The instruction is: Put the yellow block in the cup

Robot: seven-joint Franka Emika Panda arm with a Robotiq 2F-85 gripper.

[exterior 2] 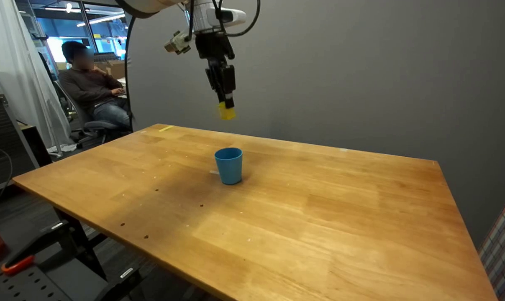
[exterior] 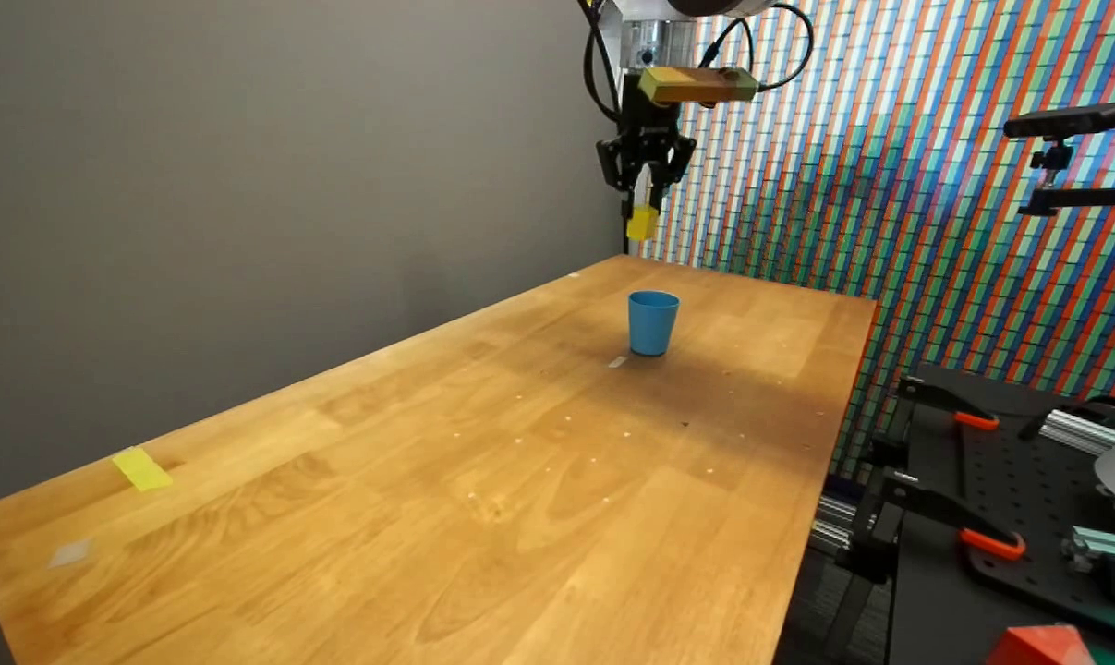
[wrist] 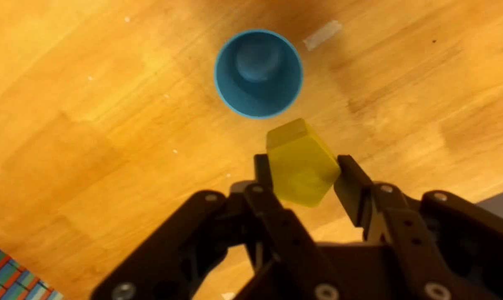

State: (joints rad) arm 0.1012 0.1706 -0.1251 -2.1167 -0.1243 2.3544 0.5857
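Note:
The yellow block [exterior: 642, 225] is held between the fingertips of my gripper [exterior: 642, 203], high above the table. The block also shows in an exterior view [exterior 2: 227, 113] and in the wrist view [wrist: 303, 166], where it sits tilted between the two pads. My gripper [wrist: 304, 173] is shut on it. The blue cup [exterior: 651, 328] stands upright on the table below, and also shows in an exterior view [exterior 2: 230, 169]. In the wrist view the cup [wrist: 255, 98] is open toward me with nothing seen inside. The block appears just beside its rim there, well above and apart from it.
The wooden table [exterior: 483, 517] bears a yellow tape patch [exterior: 142, 468] near one edge and a small pale tape strip [wrist: 322, 35] beside the cup. A grey wall [exterior 2: 361, 83] runs along the table's long edge. A black side table with clamps [exterior: 945, 517] stands alongside.

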